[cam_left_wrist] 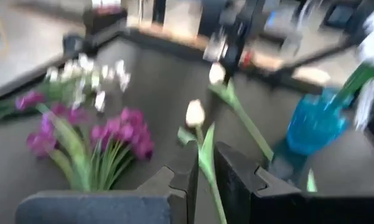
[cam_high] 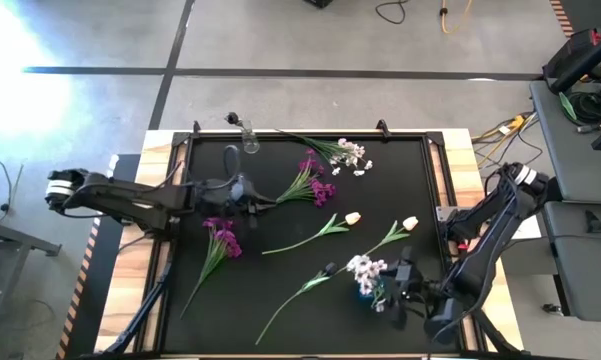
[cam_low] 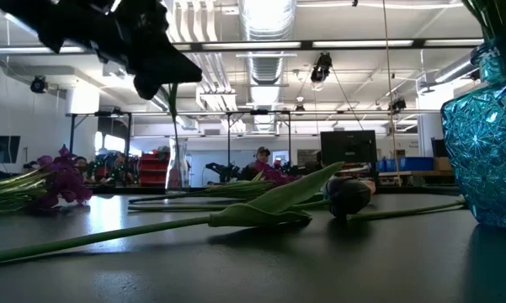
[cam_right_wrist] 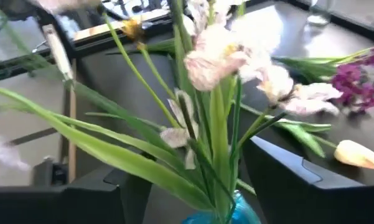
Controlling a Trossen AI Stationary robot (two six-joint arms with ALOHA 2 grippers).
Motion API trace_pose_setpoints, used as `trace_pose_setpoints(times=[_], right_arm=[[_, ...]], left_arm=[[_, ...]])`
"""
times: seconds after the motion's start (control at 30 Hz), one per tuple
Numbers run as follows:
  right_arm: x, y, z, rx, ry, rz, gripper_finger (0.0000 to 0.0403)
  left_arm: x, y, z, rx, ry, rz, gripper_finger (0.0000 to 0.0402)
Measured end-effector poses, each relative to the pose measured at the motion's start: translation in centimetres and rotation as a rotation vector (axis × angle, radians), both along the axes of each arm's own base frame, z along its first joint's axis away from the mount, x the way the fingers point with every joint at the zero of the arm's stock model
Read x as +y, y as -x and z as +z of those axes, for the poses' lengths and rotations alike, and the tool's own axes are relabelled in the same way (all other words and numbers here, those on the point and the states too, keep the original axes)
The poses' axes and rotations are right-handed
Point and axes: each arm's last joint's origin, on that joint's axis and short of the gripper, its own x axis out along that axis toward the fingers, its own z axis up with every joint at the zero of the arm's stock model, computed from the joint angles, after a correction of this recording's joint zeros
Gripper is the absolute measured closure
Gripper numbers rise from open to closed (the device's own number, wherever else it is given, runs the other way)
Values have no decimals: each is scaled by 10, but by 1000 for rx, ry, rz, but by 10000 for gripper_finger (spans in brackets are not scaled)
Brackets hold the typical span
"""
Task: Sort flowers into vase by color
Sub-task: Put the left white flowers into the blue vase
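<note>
White flowers (cam_high: 368, 268) stand with their stems in the blue vase (cam_high: 365, 290) at the near right. My right gripper (cam_right_wrist: 187, 165) is open, one finger on either side of their green stems just above the vase mouth (cam_right_wrist: 227, 214); I see no touch. My left gripper (cam_high: 265, 200) hangs above the table's left middle, next to a purple spray (cam_high: 315, 182), shut and empty. Two cream tulips (cam_high: 352, 217), a dark-budded flower (cam_high: 330, 268), another purple spray (cam_high: 223, 238) and a white spray (cam_high: 350, 152) lie flat on the table. My left gripper holds nothing in the narrow gap between its two fingers. The fingers slant down toward the table's right side. In the low view a length of stem (cam_low: 172, 109) seen below them stands in the clear glass vase behind. Which flower it belongs to cannot be told.
A small clear glass vase (cam_high: 250, 140) stands at the far edge, left of the middle. A raised frame (cam_high: 435, 200) borders the black table top. The dark bud (cam_low: 349, 195) and its long leaf lie just left of the blue vase (cam_low: 484, 135).
</note>
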Motion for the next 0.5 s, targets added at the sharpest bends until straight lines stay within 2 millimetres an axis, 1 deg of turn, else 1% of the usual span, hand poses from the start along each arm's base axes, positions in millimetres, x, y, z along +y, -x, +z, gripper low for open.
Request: trace_pose_setpoints(times=[0.13,0.33,0.4,0.5], right_arm=[[-2,2,25,-22,-38,26,156],[-10,8,72,-53,-34,63,156],[-12,9,87,-60,-36,73,159],[-15,11,110,-72,-34,86,165]], left_arm=[[-1,-5,21,127,9,-34,364],[-2,-5,44,187,41,-49,364],[-2,-5,49,212,63,-45,365],[-2,-6,49,291,84,-38,365]])
